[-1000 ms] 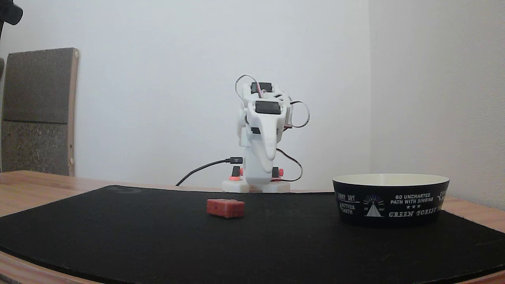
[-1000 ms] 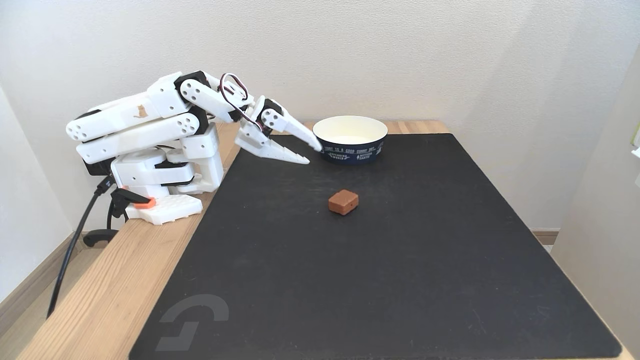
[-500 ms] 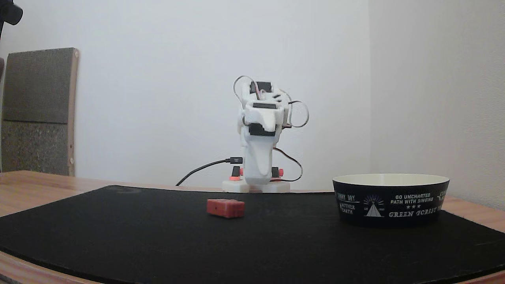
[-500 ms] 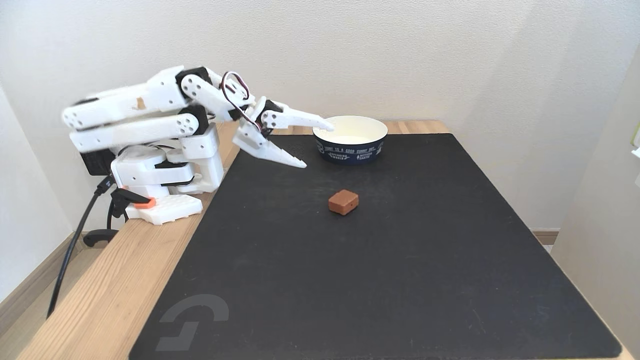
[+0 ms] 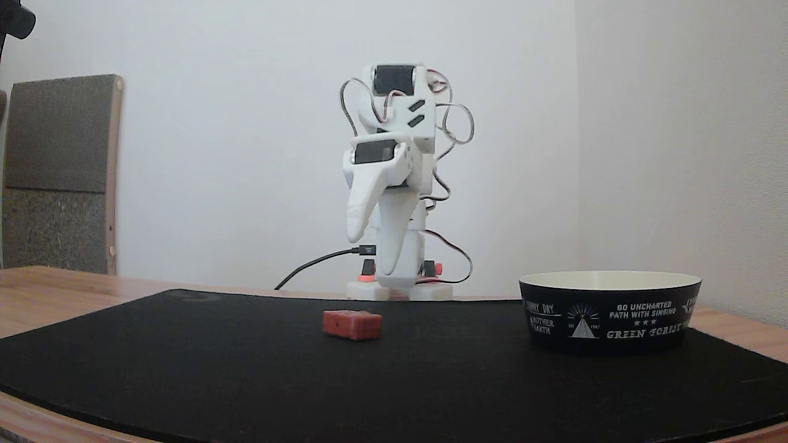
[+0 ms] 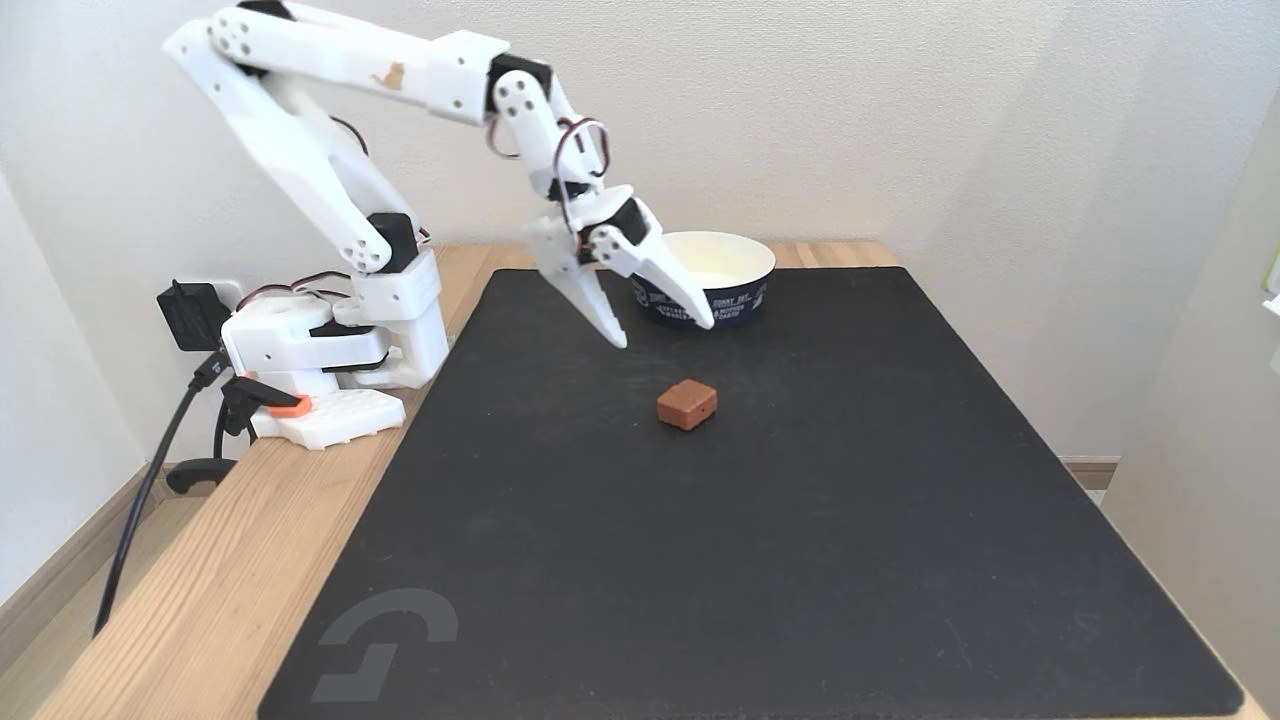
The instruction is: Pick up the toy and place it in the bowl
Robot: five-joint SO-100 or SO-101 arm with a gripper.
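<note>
The white arm (image 6: 330,120) rises from its base at the edge of the wooden table (image 6: 200,580), its upper links folded high and the wrist bent downward so that the gripper (image 6: 665,335) points at the black mat (image 6: 760,560). In a fixed view taken from the side and above, the jaws stand clearly apart, one fingertip (image 6: 618,340) lower and nearer the base, the other (image 6: 705,322) crossing in front of the bowl's dark outer wall. The gripper holds nothing and hangs above the mat, touching neither the mat nor the toy. The toy (image 6: 687,403), a small red block, lies flat on the mat just beyond the fingertips, towards the camera, and apart from them. The bowl (image 6: 745,262), black outside with white lettering and cream inside, sits on the mat near its far edge, behind the gripper in this view and well apart from the toy. In a fixed view low at table height facing the arm, the gripper (image 5: 372,255) hangs with its two fingers spread, the toy (image 5: 351,324) rests on the mat in front of the arm's base, and the bowl (image 5: 609,311) stands off to the right, its triangle emblem facing the camera. A black cable (image 5: 314,263) runs to the base.
</note>
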